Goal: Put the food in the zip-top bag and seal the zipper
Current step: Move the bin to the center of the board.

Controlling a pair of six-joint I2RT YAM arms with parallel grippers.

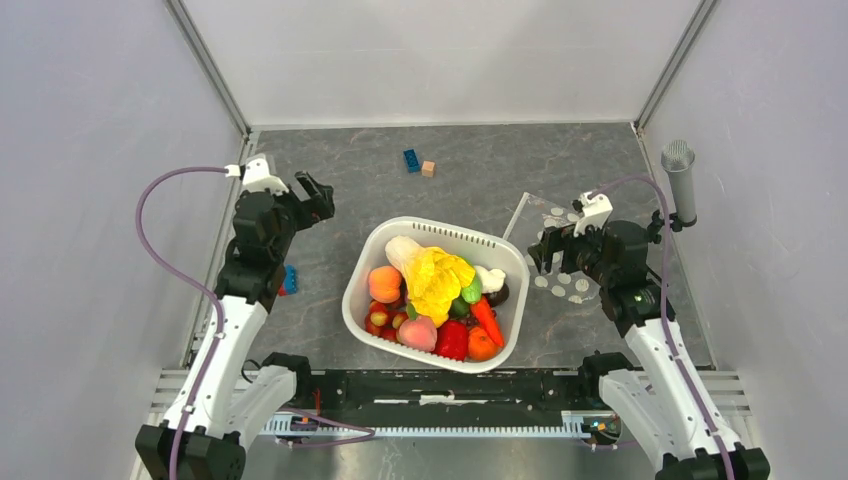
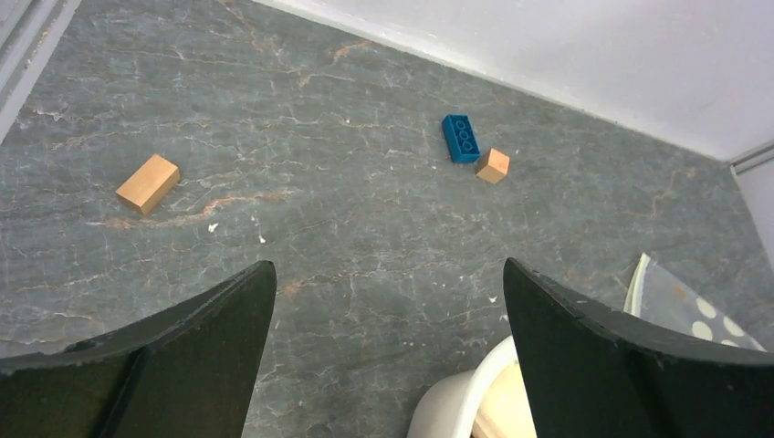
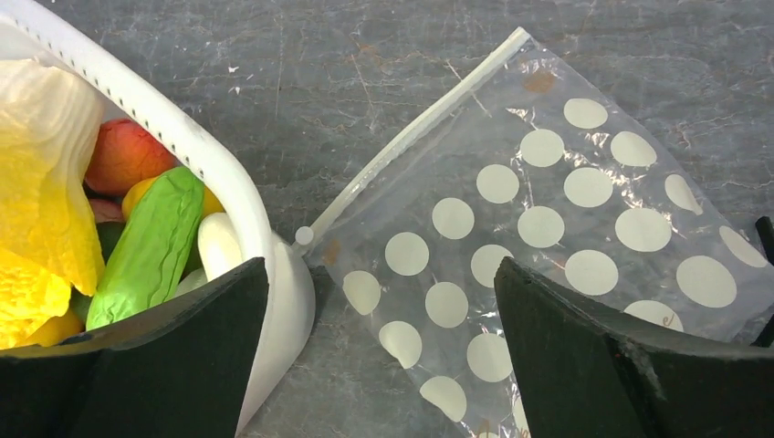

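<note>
- Left claw point(image 1: 315, 195): left of centre, jaws spread wide, holding nothing, poised above bare table point(image 1: 330, 300).
- Blue brick point(image 1: 411, 160), wooden cube point(image 1: 428, 168): upper centre, close beside each other; no part of the job.
- White basket point(image 1: 440, 226): centre. All the food point(image 1: 435, 285) is heaped inside, a crinkled yellow piece on top.
- Zip-top bag point(image 3: 548, 210): just right of the basket, flat, empty. The zipper point(image 3: 420, 123) runs along its upper-left edge; whether it is sealed, I cannot tell.
- Right claw point(image 3: 381, 265): over the bag's near corner, wide open, empty.
- Step: the opening one, nothing bagged.
- Next, I judge: take hold of the bag's mouth and part it before fetching food.
</note>
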